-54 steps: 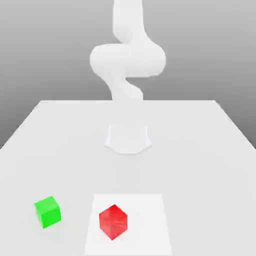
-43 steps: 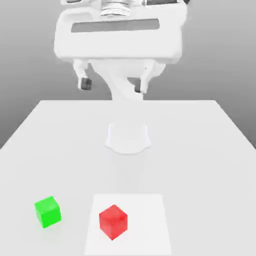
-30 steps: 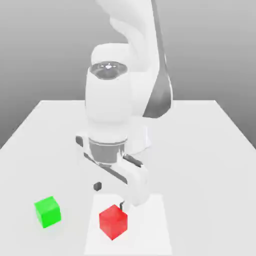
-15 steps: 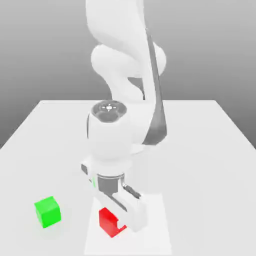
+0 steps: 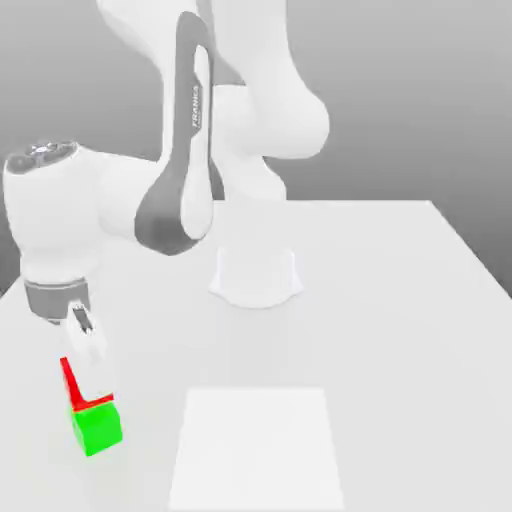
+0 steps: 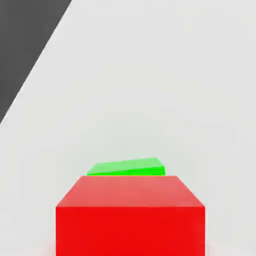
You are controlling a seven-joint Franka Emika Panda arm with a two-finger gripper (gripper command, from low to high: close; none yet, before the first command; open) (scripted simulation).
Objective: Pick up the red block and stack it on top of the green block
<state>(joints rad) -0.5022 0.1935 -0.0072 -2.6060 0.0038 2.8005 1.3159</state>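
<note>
In the exterior view my gripper (image 5: 88, 378) hangs at the table's front on the exterior view's left, shut on the red block (image 5: 70, 381). One white finger (image 5: 93, 352) covers most of that cube. The red block sits directly over the green block (image 5: 97, 430), their faces meeting or nearly so; I cannot tell if they touch. In the hand view the red block (image 6: 130, 217) is close up, and a strip of the green block (image 6: 127, 167) shows just past its far edge.
A pale square patch (image 5: 258, 445) marks the table's front middle. The arm's round base (image 5: 257, 275) stands at the table's centre. The table's edge (image 5: 20, 285) on the exterior view's left runs close to the blocks.
The arm came down onto the red block on the pale patch, closed on it, and carried it to the exterior view's left, over the green block. The patch is now bare.
</note>
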